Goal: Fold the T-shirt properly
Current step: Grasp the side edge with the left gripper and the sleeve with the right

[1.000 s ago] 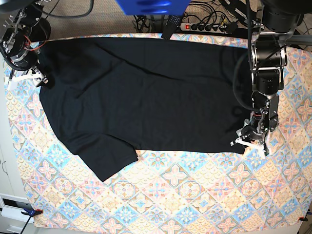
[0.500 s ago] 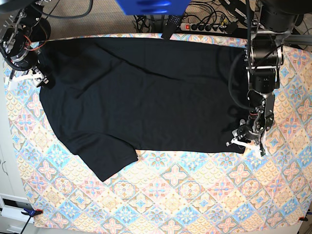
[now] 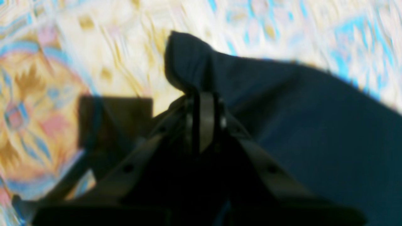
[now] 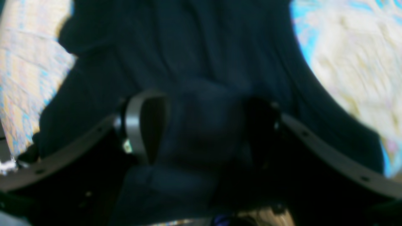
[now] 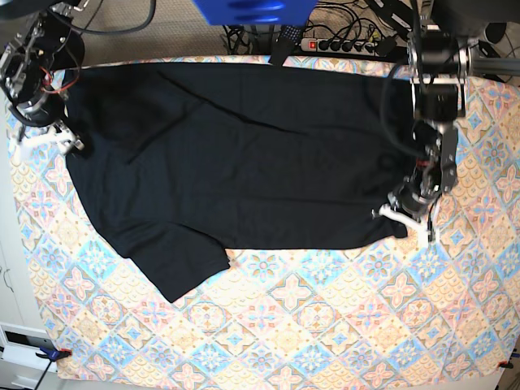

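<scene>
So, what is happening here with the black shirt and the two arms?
A two-armed robot is starting to fold a black T-shirt that lies spread on a patterned tablecloth. The left gripper is shut on a corner of the fabric at the shirt's bottom hem, pinching it into a small peak. The right gripper is at the opposite end of the shirt, its jaws wide apart above the fabric with nothing between them. One sleeve lies flat toward the front of the table.
</scene>
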Motion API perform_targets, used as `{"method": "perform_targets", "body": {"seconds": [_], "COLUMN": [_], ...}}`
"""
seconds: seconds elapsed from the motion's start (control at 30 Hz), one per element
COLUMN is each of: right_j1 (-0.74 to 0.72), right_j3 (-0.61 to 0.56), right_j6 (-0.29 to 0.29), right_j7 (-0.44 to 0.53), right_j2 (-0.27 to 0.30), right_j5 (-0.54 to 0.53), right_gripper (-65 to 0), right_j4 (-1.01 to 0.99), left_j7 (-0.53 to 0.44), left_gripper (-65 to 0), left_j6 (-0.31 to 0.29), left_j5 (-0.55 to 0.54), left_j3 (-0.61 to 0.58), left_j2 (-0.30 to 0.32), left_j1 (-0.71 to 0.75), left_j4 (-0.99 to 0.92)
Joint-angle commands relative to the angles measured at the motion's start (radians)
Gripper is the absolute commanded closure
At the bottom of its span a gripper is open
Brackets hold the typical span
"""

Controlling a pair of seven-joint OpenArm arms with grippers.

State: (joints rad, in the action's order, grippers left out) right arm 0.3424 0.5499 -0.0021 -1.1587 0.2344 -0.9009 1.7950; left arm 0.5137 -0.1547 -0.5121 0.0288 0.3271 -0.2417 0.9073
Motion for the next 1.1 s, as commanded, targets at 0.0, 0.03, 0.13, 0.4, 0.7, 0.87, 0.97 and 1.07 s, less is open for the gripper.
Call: {"method": "perform_targets", "body": {"seconds": [0.0, 0.03, 0.13, 0.4, 0.7, 0.87, 0.97, 1.07], "right_j1": [-0.032, -0.05, -0.118, -0.299, -0.463, -0.55, -0.596, -0.642], "right_j3": [-0.027, -0.058, -0.115, -0.316, -0.433, -0.522, -0.563, -0.614], "right_j6": [0.007, 0.007, 0.007, 0.081, 0.317, 0.319, 0.319, 0.319], "right_j7": [0.016, 0.018, 0.018, 0.027, 0.178, 0.302, 0.369, 0.434], "right_j2": [0.043, 0.056, 0.079, 0.115, 0.121, 0.153, 0.176, 0.191], "right_j5": [-0.019, -0.017, 0.01, 0.371, 0.691, 0.725, 0.725, 0.725], "right_gripper": [-42.7, -42.7, -42.7, -42.7, -40.0, -40.1, -40.3, -40.3], "right_j4": [0.013, 0.009, -0.005, -0.116, -0.323, -0.542, -0.645, -0.746], "left_j7": [0.001, 0.02, 0.033, 0.104, 0.185, 0.254, 0.268, 0.268], "left_gripper": [0.0, 0.0, 0.0, 0.0, 0.0, 0.0, 0.0, 0.0], "left_j6": [-0.003, -0.003, -0.003, -0.003, -0.003, -0.003, -0.003, -0.003], "left_j5": [-0.003, -0.003, -0.004, -0.004, -0.093, -0.164, -0.191, -0.198], "left_j3": [0.007, 0.009, 0.021, 0.142, 0.221, 0.285, 0.306, 0.314], "left_j2": [0.022, 0.022, 0.023, 0.023, 0.023, 0.025, 0.025, 0.025], "left_j1": [-0.014, 0.003, 0.048, 0.183, 0.325, 0.391, 0.43, 0.463], "left_j4": [0.065, 0.1, 0.166, 0.373, 0.62, 0.712, 0.763, 0.803]}}
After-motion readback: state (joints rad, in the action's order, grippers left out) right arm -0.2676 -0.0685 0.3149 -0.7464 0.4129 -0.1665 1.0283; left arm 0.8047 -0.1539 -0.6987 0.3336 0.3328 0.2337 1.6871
